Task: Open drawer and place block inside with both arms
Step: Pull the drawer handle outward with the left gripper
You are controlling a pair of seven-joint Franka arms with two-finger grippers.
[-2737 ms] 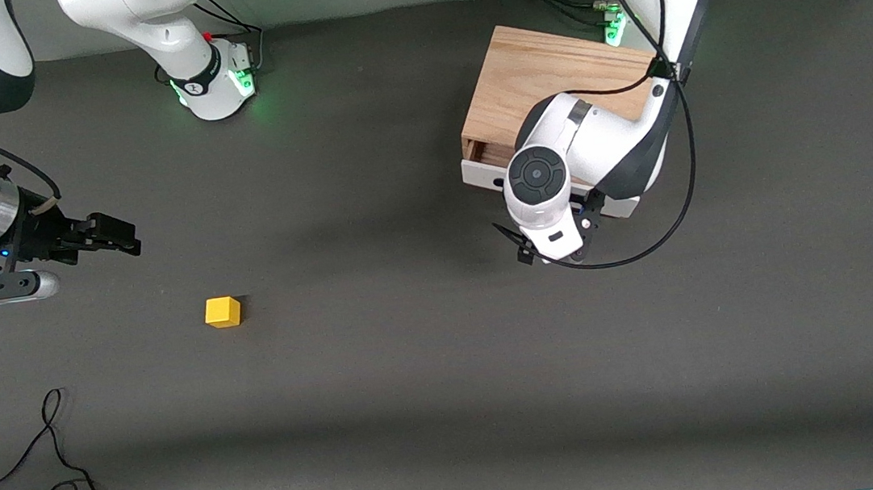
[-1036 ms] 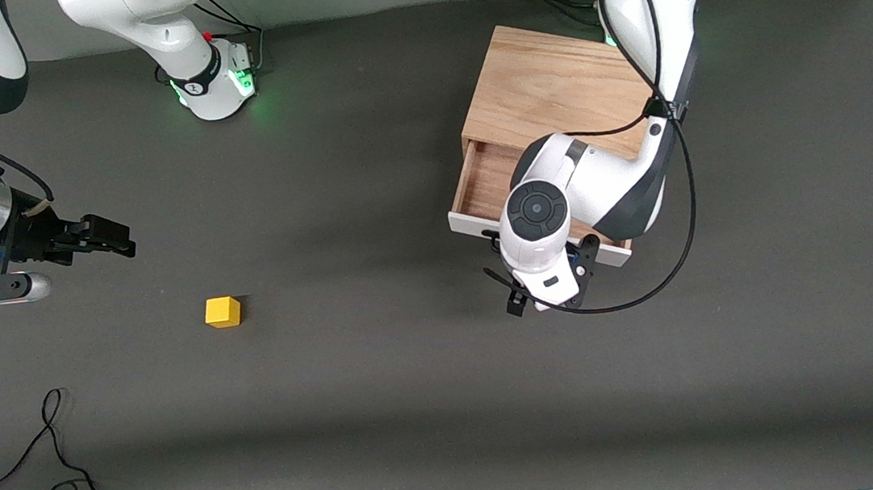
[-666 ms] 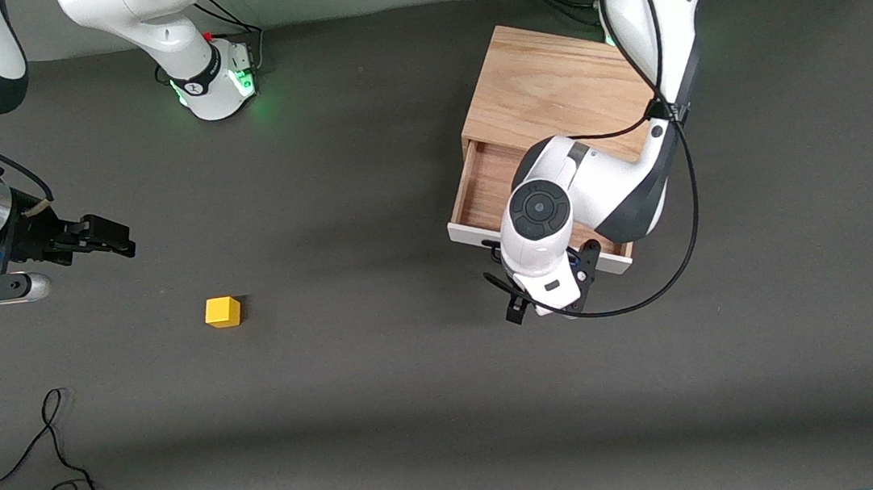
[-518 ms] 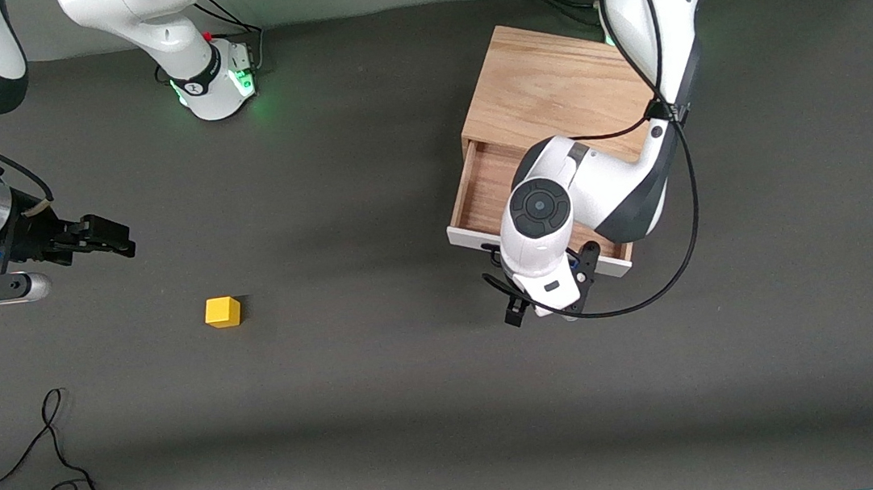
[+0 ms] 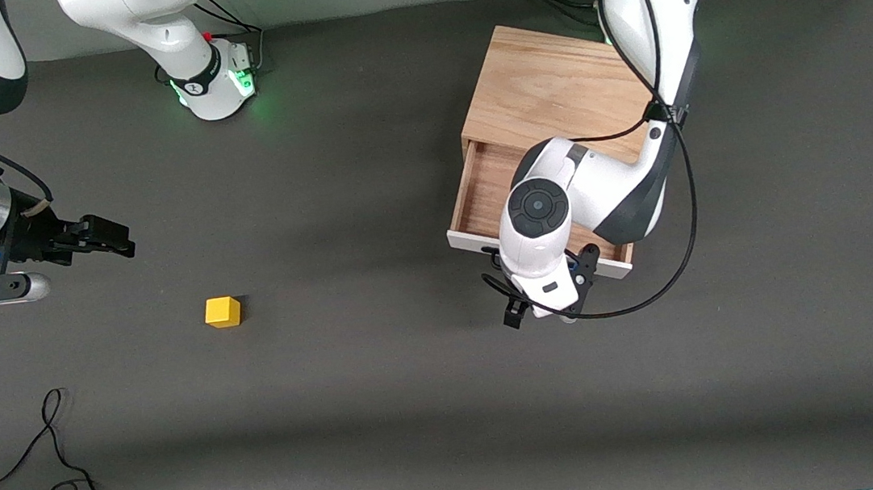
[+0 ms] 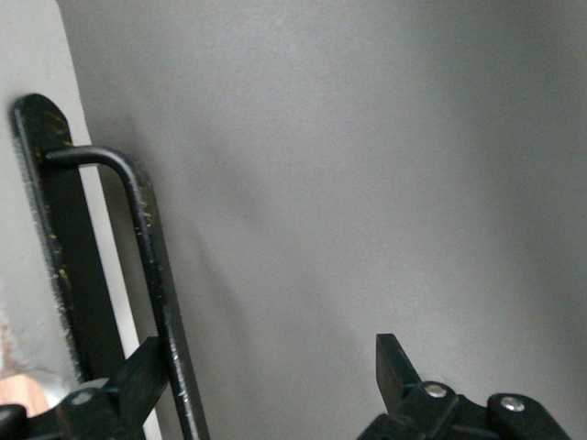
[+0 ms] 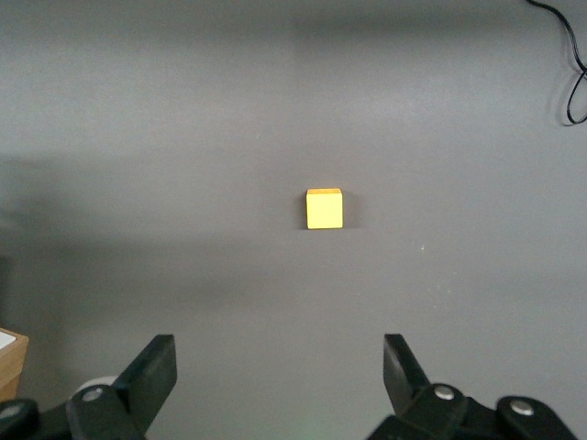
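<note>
drawer (image 5: 492,194) stands pulled well out of its cabinet (image 5: 550,91), whereas moments ago it showed only a sliver of wood, so the opening step looks done. the cabinet is the landmark: it sits on the tabletop (image 5: 421,409) at the left arm's end, and the drawer juts from its front toward the camera. the left end effector (image 5: 548,298) hangs just in front of the drawer's white panel; in the left wrist view its fingers (image 6: 138,385) are spread wide, one touching the black handle (image 6: 151,275), which it no longer clamps, so it has let go. the right end effector (image 5: 107,235) waits, spread wide, well apart from the cabinet toward the right arm's end. the block (image 5: 223,311) lies untouched on the tabletop, well apart from the cabinet and nearer the camera; picking it up is likely next.
</note>
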